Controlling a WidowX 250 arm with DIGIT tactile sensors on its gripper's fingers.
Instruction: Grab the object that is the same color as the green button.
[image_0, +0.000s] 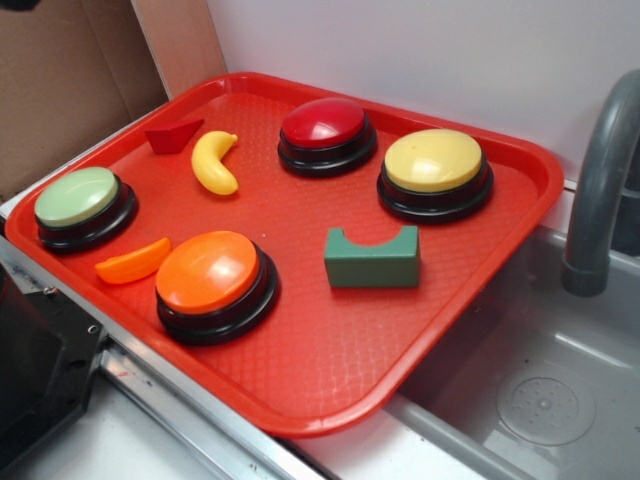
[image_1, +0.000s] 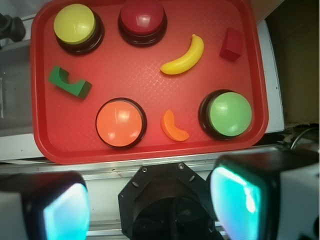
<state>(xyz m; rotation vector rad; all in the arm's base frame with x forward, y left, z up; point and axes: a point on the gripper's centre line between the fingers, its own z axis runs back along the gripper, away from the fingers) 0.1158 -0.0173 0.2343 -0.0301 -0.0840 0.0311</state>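
Observation:
The dark green notched block (image_0: 372, 258) lies on the red tray (image_0: 330, 370) right of centre, between the orange and yellow buttons; in the wrist view this block (image_1: 69, 83) sits at the tray's left. The pale green dome button (image_0: 78, 198) stands at the tray's left edge, and the wrist view has that button (image_1: 229, 114) at lower right. My gripper (image_1: 150, 205) hangs high above the tray's near edge, open, with nothing between its fingers (image_1: 62, 210). In the exterior view the gripper is out of frame.
Orange button (image_0: 210, 275), red button (image_0: 325, 128), yellow button (image_0: 433, 165), a yellow banana (image_0: 213, 162), an orange slice (image_0: 133, 265) and a red block (image_0: 172, 135) share the tray. A grey sink (image_0: 530, 390) with a faucet (image_0: 600, 180) lies right. The black robot base (image_1: 167, 200) sits below the gripper.

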